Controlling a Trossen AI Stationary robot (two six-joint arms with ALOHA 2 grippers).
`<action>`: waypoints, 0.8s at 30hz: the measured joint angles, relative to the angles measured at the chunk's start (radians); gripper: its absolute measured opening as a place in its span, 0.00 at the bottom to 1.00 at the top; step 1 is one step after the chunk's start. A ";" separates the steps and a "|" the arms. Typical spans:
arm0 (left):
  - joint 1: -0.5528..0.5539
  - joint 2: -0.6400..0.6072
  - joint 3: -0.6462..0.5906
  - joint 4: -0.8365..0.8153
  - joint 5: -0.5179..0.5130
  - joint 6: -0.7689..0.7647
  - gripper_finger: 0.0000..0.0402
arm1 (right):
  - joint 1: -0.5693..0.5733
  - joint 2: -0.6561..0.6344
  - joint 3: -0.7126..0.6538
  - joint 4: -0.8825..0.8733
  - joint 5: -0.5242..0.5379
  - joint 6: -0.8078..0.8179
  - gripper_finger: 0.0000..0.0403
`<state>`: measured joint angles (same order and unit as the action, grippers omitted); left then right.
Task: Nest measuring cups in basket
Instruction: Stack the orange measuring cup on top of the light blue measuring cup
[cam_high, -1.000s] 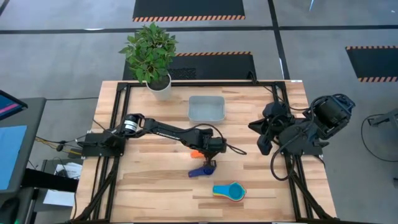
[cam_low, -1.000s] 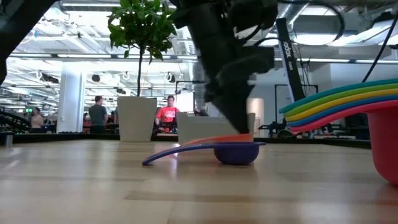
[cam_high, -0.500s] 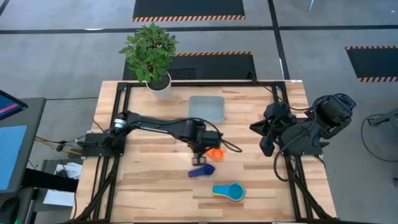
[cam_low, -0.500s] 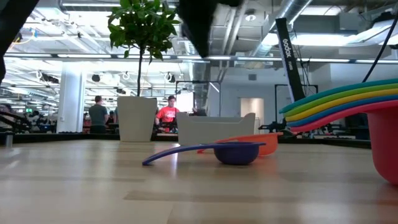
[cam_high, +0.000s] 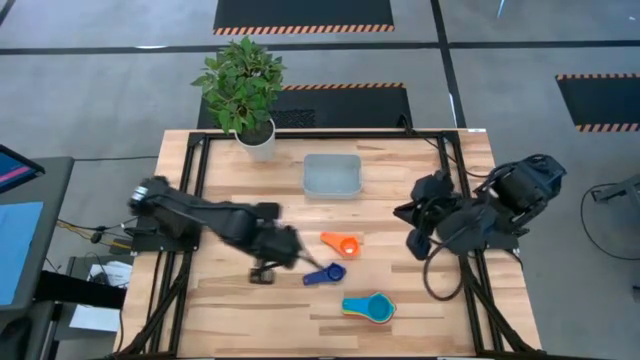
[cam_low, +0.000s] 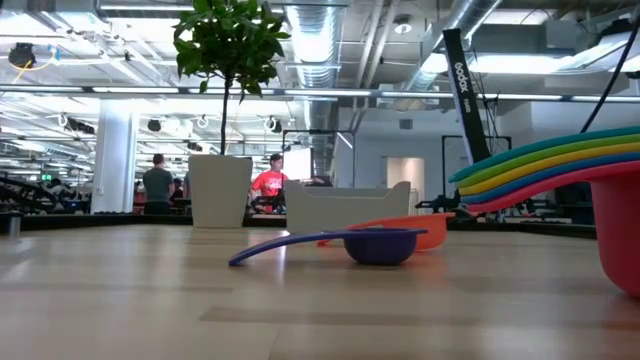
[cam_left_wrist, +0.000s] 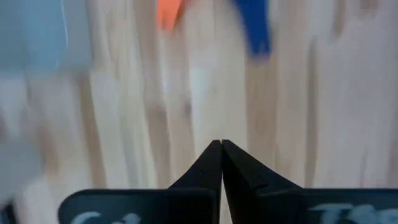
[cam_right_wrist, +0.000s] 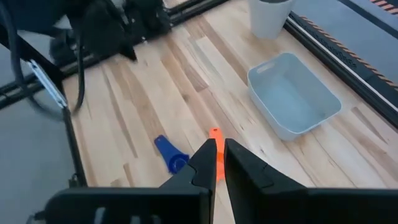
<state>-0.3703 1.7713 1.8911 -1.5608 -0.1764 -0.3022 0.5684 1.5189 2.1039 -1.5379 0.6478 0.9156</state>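
It was a big robot lab or workshop. A wooden table (cam_high: 400, 300) stood on a grey floor with striped tape (cam_high: 303, 29). Pipes (cam_low: 320, 40) ran overhead, and people (cam_low: 157, 185) worked far behind.

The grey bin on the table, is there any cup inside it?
No, the bin holds nothing; the orange cup lies on the table.

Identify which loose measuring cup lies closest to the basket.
The orange cup, lying alone between the basket and the dark blue cup; the stacked cups lie farthest.
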 joint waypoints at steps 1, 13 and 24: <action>-0.017 -0.050 -0.067 -0.013 -0.004 -0.023 0.00 | -0.002 0.011 0.001 0.004 0.000 0.000 0.14; -0.214 -0.652 -0.810 0.067 -0.022 -0.524 0.00 | -0.096 0.177 0.002 0.036 0.003 0.000 0.14; -0.185 -0.870 -1.098 0.642 -0.241 -0.380 0.00 | -0.245 0.420 0.002 -0.029 -0.243 0.002 0.14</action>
<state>-0.5550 0.9009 0.7930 -0.9186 -0.4173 -0.6823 0.3235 1.9389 2.1058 -1.5673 0.4044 0.9177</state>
